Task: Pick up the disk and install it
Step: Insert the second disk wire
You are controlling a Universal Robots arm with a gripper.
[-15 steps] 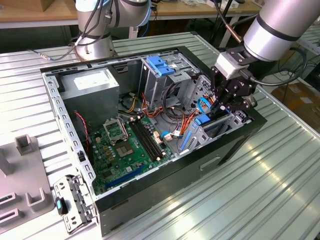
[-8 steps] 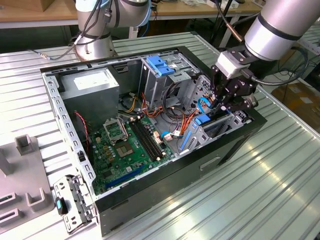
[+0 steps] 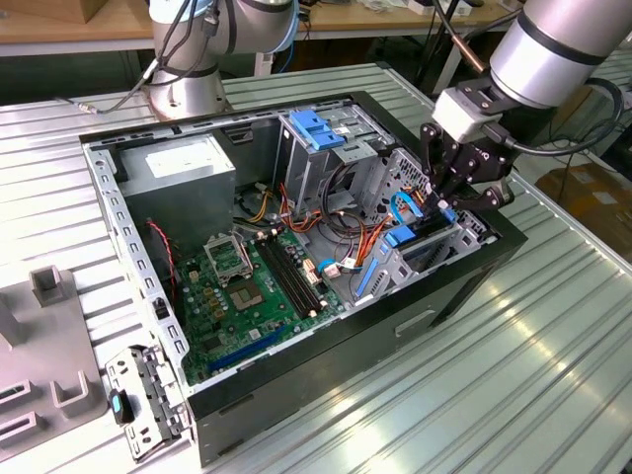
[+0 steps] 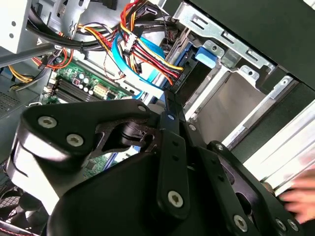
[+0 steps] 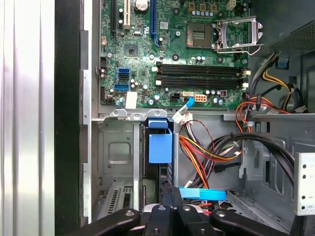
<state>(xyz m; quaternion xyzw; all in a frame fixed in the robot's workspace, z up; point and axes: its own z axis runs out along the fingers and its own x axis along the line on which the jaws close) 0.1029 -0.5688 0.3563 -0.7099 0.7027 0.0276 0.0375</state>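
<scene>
Disk (image 5: pixel 160 147) and tool (image 3: pixel 449 202) meet at the right near corner of the open computer case (image 3: pixel 296 395), which lies on the slatted metal bench (image 3: pixel 553 355). The disk seems to stand on edge in the drive cage (image 3: pixel 434 252) there, directly under the tool. Little of it shows beyond blue plastic at its side, so this reading is not certain. In the exterior view that blue part (image 3: pixel 400 237) sits just left of and below the tool, beside a looping blue cable (image 3: pixel 400 207).

Seen from above in the first wrist view, the tool (image 5: pixel 170 199) hangs over the same slot, touching or just short of the disk; I cannot tell which. The tool's own black linkage covers the contact point in both wrist views (image 4: pixel 170 105). I therefore cannot tell if the tool, now nearly shut, is clamped on anything.

Bundled red, yellow and black wires (image 5: pixel 206 152) crowd the cage on the far side. The green motherboard (image 3: pixel 247 286) lies to the left. A blurred hand (image 4: pixel 300 201) is cut off at the edge of the second wrist view.
</scene>
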